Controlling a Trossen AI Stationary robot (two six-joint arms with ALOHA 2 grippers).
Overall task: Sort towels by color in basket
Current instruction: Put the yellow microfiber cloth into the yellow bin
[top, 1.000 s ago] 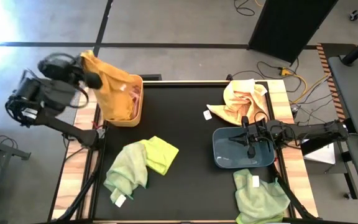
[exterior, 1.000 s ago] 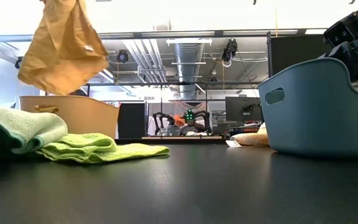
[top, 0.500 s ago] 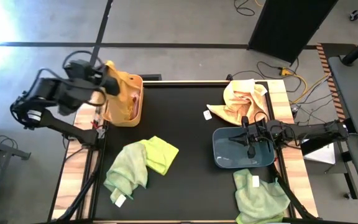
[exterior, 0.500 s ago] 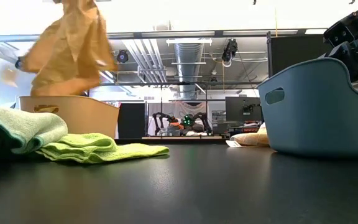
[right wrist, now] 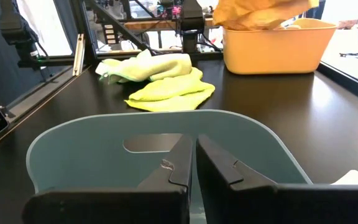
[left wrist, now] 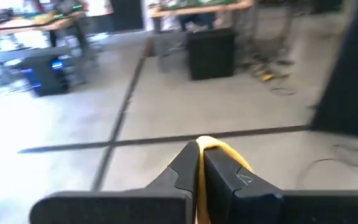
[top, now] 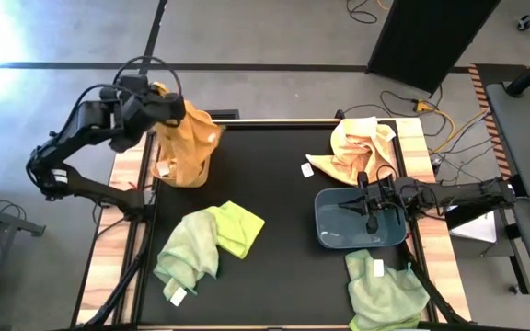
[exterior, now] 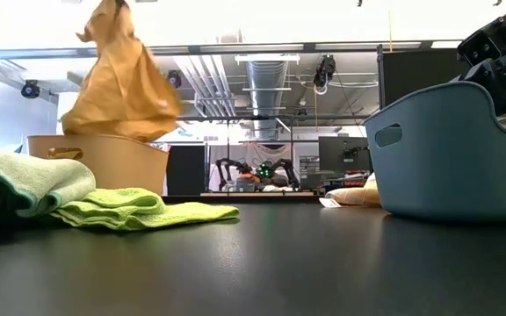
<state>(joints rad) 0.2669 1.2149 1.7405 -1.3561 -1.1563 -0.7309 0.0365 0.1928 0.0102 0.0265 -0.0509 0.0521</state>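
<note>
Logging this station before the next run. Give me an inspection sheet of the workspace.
Surface: black table, wooden side rails.
Job's things: mustard towel hanging over the yellow basket; blue basket; green towels mid-left and near right; peach towel far right.
Clutter: nothing seen.
End effectors: left end effector shut on the mustard towel above the yellow basket; right end effector shut at the blue basket's rim.
Cables: loose cords on floor.
Surroundings: grey floor, black cabinet.

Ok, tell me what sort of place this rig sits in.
Probably a robotics lab or workshop: exposed ceiling ducts overhead, another workbench with a robot rig behind the table, and loose cables on the bare concrete floor.
</note>
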